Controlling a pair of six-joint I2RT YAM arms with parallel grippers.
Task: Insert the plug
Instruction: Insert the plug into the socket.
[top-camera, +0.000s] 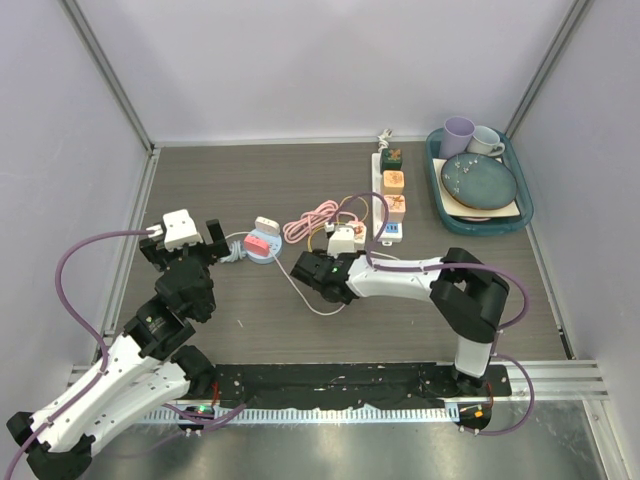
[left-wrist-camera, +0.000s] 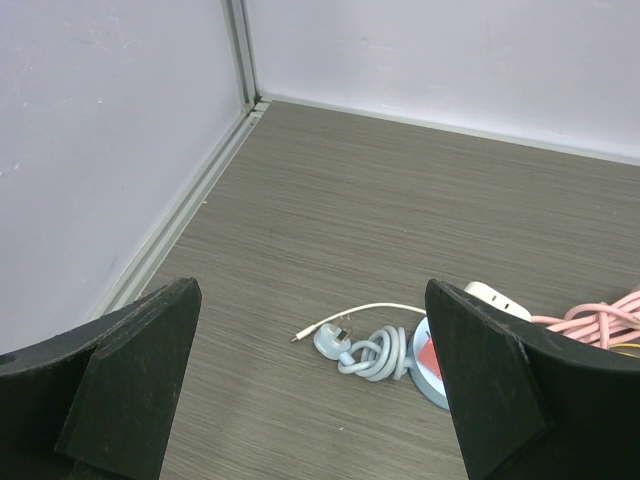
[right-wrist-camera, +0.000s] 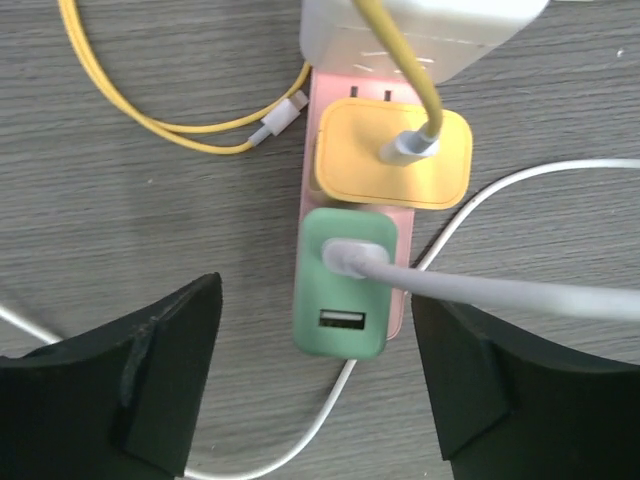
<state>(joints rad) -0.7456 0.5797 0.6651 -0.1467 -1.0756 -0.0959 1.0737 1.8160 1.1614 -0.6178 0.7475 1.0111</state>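
In the right wrist view a grey cable's plug (right-wrist-camera: 348, 258) sits in the upper port of a green charger (right-wrist-camera: 345, 310); the port below it is empty. The green charger and a yellow charger (right-wrist-camera: 385, 160) stand on a pink power strip (right-wrist-camera: 402, 305). My right gripper (right-wrist-camera: 315, 295) hovers over the green charger, open, its fingers apart on either side and touching nothing. In the top view it (top-camera: 312, 270) is mid-table. My left gripper (left-wrist-camera: 310, 300) is open and empty, above a pale blue plug (left-wrist-camera: 335, 338) with a knotted cord.
A white adapter (right-wrist-camera: 420, 30) stands on the pink strip, and a yellow cable (right-wrist-camera: 130, 110) lies by it. A coiled pink cable (top-camera: 310, 220), a blue disc with a red block (top-camera: 262, 245), a white power strip (top-camera: 385, 200) and a teal tray (top-camera: 525, 205) of dishes stand further back.
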